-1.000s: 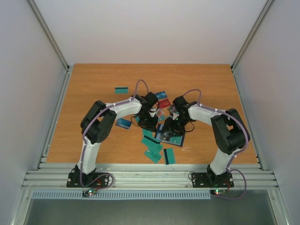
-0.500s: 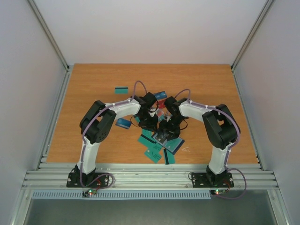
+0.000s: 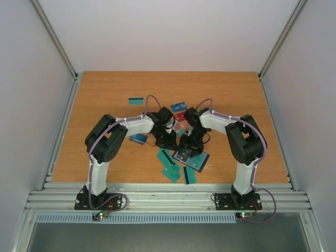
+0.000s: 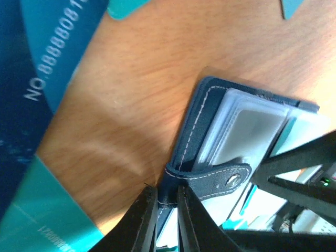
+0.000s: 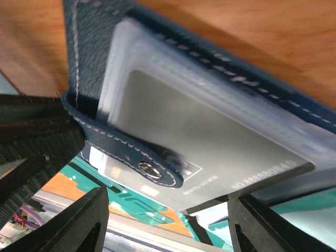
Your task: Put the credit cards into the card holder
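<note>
The card holder (image 4: 199,126) is open near the middle of the table (image 3: 105,94), among loose credit cards (image 3: 170,164). Your left gripper (image 4: 167,195) pinches its navy edge just beside the clasp tab (image 4: 220,179), jaws narrow. Your right gripper (image 5: 168,223) stands wide and holds nothing. Make this pinch firm, then press the grey card (image 5: 210,142) flat into the clear sleeve, away from the tab. Whether this card sits fully inside is not clear, and from above both wrists cover the holder.
</note>
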You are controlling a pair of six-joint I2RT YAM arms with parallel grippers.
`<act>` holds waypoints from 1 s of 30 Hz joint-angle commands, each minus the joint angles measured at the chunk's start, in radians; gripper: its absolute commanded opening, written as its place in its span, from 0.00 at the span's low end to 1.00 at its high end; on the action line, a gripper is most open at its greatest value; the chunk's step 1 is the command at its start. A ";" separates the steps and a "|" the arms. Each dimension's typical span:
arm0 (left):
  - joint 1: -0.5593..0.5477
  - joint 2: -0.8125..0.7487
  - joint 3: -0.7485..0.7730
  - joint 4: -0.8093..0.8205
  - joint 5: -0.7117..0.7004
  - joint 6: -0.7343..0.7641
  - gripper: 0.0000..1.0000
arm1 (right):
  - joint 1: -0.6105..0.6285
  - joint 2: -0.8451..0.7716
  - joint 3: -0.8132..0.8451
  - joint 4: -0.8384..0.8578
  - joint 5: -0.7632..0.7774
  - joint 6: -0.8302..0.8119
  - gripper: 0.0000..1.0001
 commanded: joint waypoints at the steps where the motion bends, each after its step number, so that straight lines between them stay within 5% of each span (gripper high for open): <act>1: -0.023 -0.019 -0.043 0.108 0.117 -0.062 0.13 | -0.048 0.020 0.013 0.076 0.070 -0.082 0.63; 6: -0.023 -0.071 -0.062 0.109 0.070 -0.058 0.15 | -0.081 -0.031 -0.019 0.064 0.044 -0.150 0.64; 14: -0.040 -0.177 0.005 -0.056 -0.163 0.096 0.41 | -0.088 -0.127 -0.062 0.057 -0.071 -0.161 0.64; 22: -0.144 -0.214 0.021 -0.082 -0.350 0.235 0.56 | -0.124 -0.235 -0.110 0.035 -0.092 -0.150 0.64; 30: -0.256 -0.146 0.091 -0.094 -0.571 0.310 0.75 | -0.268 -0.391 -0.228 0.026 -0.077 -0.134 0.63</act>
